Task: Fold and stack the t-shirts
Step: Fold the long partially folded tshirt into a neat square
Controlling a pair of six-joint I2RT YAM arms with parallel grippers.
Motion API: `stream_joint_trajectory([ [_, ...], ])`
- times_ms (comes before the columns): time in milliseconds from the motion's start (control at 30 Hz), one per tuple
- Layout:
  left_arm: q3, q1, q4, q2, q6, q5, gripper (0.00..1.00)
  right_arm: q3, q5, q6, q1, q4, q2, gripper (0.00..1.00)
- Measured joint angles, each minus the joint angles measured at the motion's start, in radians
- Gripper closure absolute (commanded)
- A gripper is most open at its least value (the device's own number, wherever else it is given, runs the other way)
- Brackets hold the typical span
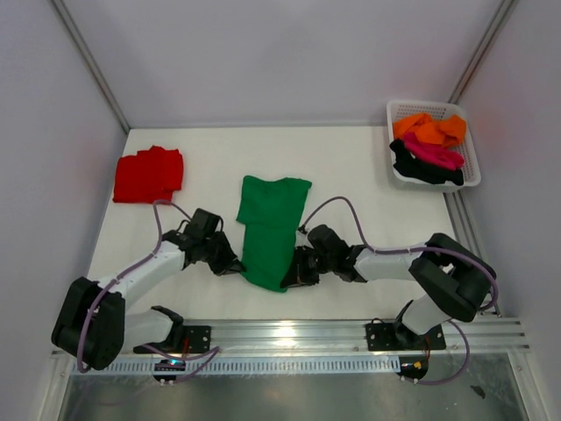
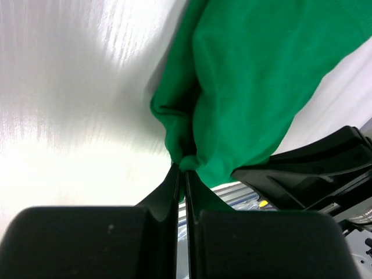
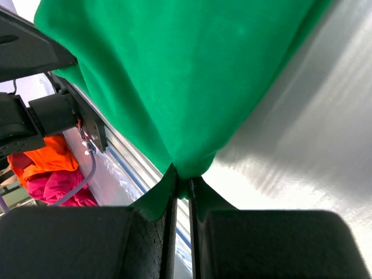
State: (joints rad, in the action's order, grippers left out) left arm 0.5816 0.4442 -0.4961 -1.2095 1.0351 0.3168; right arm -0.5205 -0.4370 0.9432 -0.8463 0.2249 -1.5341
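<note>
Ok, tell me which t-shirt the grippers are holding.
The green t-shirt, mid-table, its near end pinched by the left gripper and right gripper. The red t-shirt lies apart; the others fill the basket.

basket (image 1: 421,106): white mesh, far right corner | table (image 1: 351,167): white (glossy)

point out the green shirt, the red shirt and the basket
green t-shirt (image 1: 270,230), top external view, middle of the cloth
red t-shirt (image 1: 147,174), top external view, centre of the folded cloth
white basket (image 1: 470,145), top external view, its right wall
</note>
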Motion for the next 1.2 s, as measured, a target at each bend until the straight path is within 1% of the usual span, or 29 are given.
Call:
stream_joint_trajectory([
  [100, 0.031, 0.000, -0.003, -0.015, -0.015, -0.011, 1.00, -0.037, 0.005, -0.018, 0.001, -0.040, 0.008, 0.93],
  [400, 0.042, 0.000, -0.035, -0.039, -0.033, -0.029, 1.00, -0.082, 0.005, -0.057, 0.017, -0.113, 0.010, 0.92],
  [533, 0.085, 0.000, -0.053, -0.068, -0.053, -0.034, 1.00, -0.107, 0.005, -0.079, 0.031, -0.145, 0.010, 0.92],
  [667, 0.155, 0.000, -0.075, -0.108, -0.077, -0.046, 1.00, -0.133, 0.005, -0.100, 0.050, -0.167, 0.010, 0.92],
  [933, 0.350, 0.000, -0.149, -0.205, -0.138, -0.076, 1.00, -0.216, 0.005, -0.156, 0.119, -0.248, 0.010, 0.92],
  [1200, 0.458, 0.000, -0.197, -0.268, -0.185, -0.098, 1.00, -0.303, 0.001, -0.220, 0.198, -0.332, 0.010, 0.93],
])
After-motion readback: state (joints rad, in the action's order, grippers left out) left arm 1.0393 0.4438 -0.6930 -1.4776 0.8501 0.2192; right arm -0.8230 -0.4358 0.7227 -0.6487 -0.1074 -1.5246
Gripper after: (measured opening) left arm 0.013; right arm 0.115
